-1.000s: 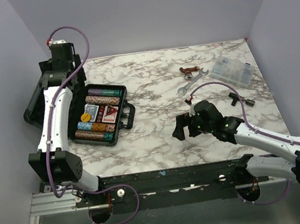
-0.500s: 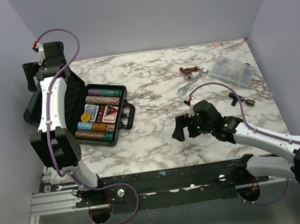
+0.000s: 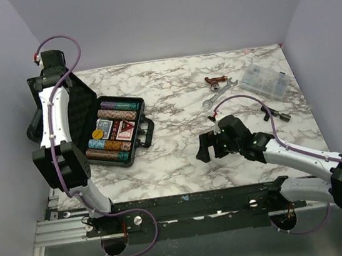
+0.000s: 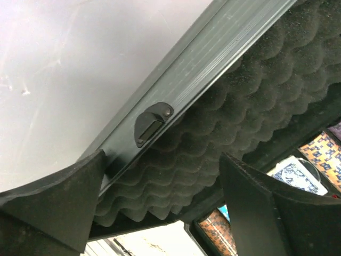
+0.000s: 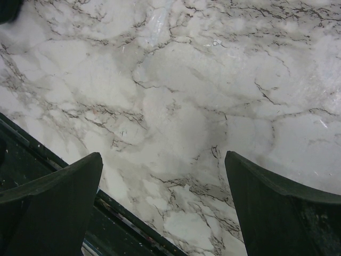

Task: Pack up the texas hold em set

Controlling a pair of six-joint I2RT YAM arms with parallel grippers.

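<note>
Marble table [image 3: 182, 164] holds the open briefcase [image 3: 138, 110] at 9 o'clock, poker chips [image 3: 118, 112] and card decks [image 3: 116, 130] inside. Left gripper [image 4: 162, 157] spread wide, straddling the raised lid [image 4: 224, 122]. Right gripper [image 5: 163, 156] released above bare marble, 5 o'clock.

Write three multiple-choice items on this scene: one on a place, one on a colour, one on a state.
1. Where on the table is the briefcase?
A. left side
B. far right corner
C. centre

2. What colour is the wrench?
A. green
B. silver
C. yellow

3. What state is the briefcase in?
A. latched shut
B. upside down
C. open

Answers:
1 A: in the top view it lies at the marble's left side.
2 B: it shows a bare metal shine, lying near the clear box.
3 C: the chips and the lid's foam lining are exposed.
</note>
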